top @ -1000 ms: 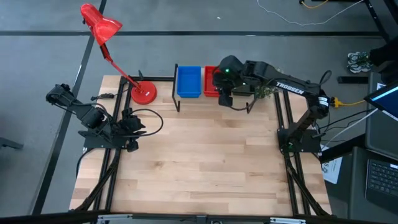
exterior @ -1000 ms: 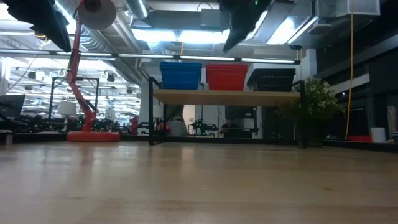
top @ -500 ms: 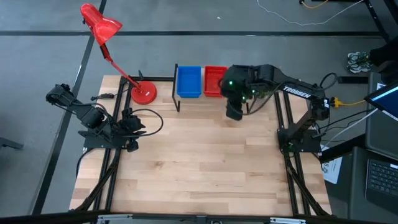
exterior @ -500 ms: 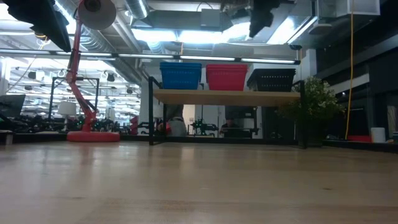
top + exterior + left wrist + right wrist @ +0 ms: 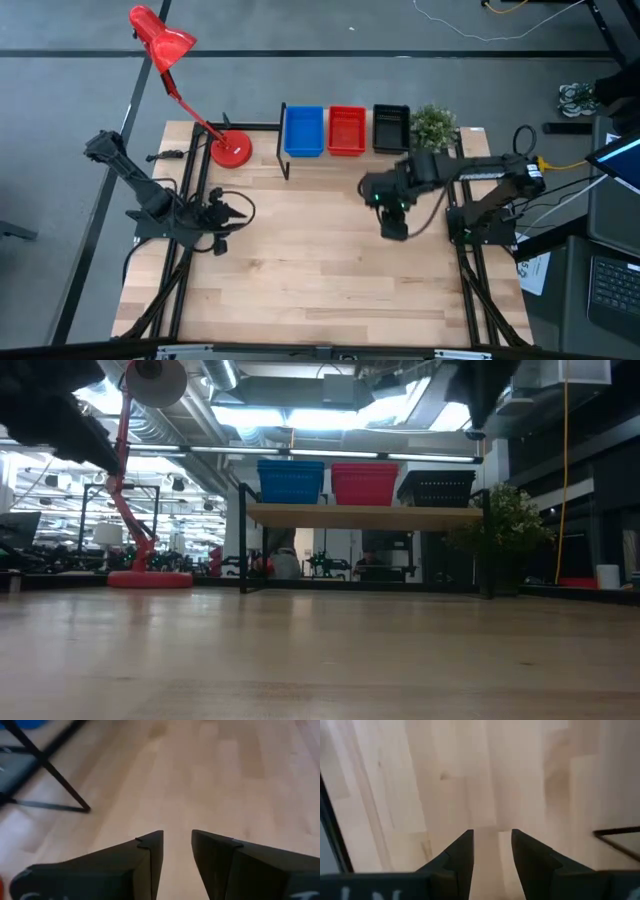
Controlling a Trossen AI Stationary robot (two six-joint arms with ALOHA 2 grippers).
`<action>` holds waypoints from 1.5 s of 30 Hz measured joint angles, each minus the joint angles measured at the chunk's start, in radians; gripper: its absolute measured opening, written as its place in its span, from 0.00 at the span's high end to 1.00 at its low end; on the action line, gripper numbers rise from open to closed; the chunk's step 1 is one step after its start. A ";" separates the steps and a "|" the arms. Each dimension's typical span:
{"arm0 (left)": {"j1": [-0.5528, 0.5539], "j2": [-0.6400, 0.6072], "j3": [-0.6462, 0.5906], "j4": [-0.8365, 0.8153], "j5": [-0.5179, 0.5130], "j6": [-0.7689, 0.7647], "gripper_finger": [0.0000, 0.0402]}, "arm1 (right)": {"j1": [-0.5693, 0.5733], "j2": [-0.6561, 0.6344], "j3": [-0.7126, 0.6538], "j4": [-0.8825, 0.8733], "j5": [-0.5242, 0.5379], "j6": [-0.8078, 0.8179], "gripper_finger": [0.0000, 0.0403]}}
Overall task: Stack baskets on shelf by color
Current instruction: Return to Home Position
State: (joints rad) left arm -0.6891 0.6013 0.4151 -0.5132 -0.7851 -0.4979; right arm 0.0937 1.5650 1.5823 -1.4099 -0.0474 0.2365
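Shelf [image 5: 369,140] in high view lies beyond right gripper [image 5: 392,225], well apart, w/ blue basket [image 5: 303,131], red basket [image 5: 346,131] and black basket [image 5: 390,128] side by side on it; left gripper [image 5: 228,212] far to its left. Low view: same row. Wrist views: both grippers narrowly parted, nothing held.

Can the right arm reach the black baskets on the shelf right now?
Probably yes: right claw hangs open over bare tabletop, nothing between it and the black baskets; only the plant stands beside them.
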 joint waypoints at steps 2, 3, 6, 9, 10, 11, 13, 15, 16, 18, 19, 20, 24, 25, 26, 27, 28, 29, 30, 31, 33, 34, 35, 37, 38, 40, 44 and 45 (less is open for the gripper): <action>0.008 -0.030 -0.045 0.054 -0.046 0.059 0.77 | 0.041 -0.020 -0.051 0.034 0.001 0.036 0.67; 0.014 -0.048 -0.060 0.065 -0.057 0.074 0.77 | 0.061 -0.033 -0.076 0.053 0.001 0.053 0.67; 0.038 -0.112 -0.098 0.082 -0.062 0.090 0.77 | 0.115 -0.061 -0.148 0.118 0.000 0.105 0.67; 0.061 -0.176 -0.114 0.080 -0.050 0.120 0.77 | 0.159 -0.074 -0.199 0.170 0.000 0.150 0.67; 0.070 -0.197 -0.114 0.082 -0.034 0.148 0.77 | 0.169 -0.078 -0.213 0.191 0.000 0.156 0.67; 0.079 -0.217 -0.114 0.091 -0.022 0.179 0.77 | 0.179 -0.078 -0.224 0.208 0.000 0.158 0.67; 0.102 -0.259 -0.114 0.131 0.009 0.268 0.77 | 0.196 -0.077 -0.240 0.255 0.001 0.156 0.67; 0.132 -0.296 -0.114 0.185 0.062 0.373 0.77 | 0.207 -0.077 -0.251 0.320 0.001 0.147 0.67; 0.150 -0.315 -0.114 0.203 0.093 0.410 0.77 | 0.211 -0.077 -0.258 0.356 0.001 0.141 0.67; 0.186 -0.345 -0.114 0.212 0.150 0.453 0.77 | 0.219 -0.077 -0.275 0.427 0.003 0.116 0.67; 0.206 -0.355 -0.115 0.208 0.173 0.456 0.77 | 0.223 -0.077 -0.285 0.468 0.005 0.095 0.67; 0.224 -0.364 -0.121 0.214 0.199 0.457 0.77 | 0.226 -0.077 -0.297 0.513 0.005 0.073 0.67; 0.289 -0.401 -0.189 0.277 0.302 0.464 0.77 | 0.232 -0.077 -0.353 0.668 0.004 0.013 0.67; 0.303 -0.410 -0.215 0.308 0.328 0.465 0.77 | 0.232 -0.077 -0.370 0.708 0.004 0.008 0.67; 0.315 -0.419 -0.243 0.345 0.353 0.466 0.77 | 0.232 -0.077 -0.385 0.740 0.004 0.005 0.67; 0.326 -0.426 -0.267 0.383 0.378 0.466 0.77 | 0.232 -0.077 -0.402 0.771 0.006 0.003 0.67; 0.336 -0.432 -0.289 0.414 0.390 0.467 0.77 | 0.231 -0.077 -0.420 0.812 0.014 -0.005 0.67; 0.347 -0.439 -0.308 0.440 0.396 0.468 0.77 | 0.231 -0.077 -0.440 0.864 0.024 -0.012 0.67; 0.355 -0.445 -0.326 0.464 0.406 0.472 0.77 | 0.231 -0.077 -0.460 0.909 0.027 -0.026 0.67; 0.363 -0.453 -0.343 0.486 0.417 0.478 0.77 | 0.231 -0.077 -0.481 0.956 0.028 -0.038 0.67; 0.376 -0.466 -0.374 0.530 0.437 0.482 0.77 | 0.231 -0.077 -0.527 1.083 0.029 -0.081 0.67; 0.383 -0.471 -0.392 0.555 0.444 0.482 0.77 | 0.230 -0.077 -0.551 1.147 0.029 -0.100 0.67; 0.388 -0.475 -0.407 0.573 0.456 0.481 0.77 | 0.227 -0.077 -0.576 1.202 0.029 -0.120 0.67; 0.397 -0.479 -0.407 0.576 0.485 0.481 0.77 | 0.223 -0.077 -0.618 1.289 0.028 -0.155 0.68; 0.399 -0.479 -0.407 0.582 0.490 0.482 0.77 | 0.218 -0.077 -0.636 1.321 0.029 -0.168 0.68; 0.405 -0.479 -0.407 0.579 0.481 0.488 0.77 | 0.208 -0.077 -0.671 1.391 0.030 -0.198 0.68; 0.416 -0.476 -0.407 0.578 0.402 0.526 0.77 | 0.180 -0.077 -0.730 1.514 0.029 -0.228 0.68; 0.418 -0.471 -0.407 0.578 0.398 0.543 0.77 | 0.173 -0.077 -0.744 1.538 0.029 -0.240 0.68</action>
State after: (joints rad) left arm -0.2711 0.1304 0.0086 0.0645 -0.3870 0.0447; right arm 0.2665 1.4883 0.8384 0.1283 -0.0181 -0.0032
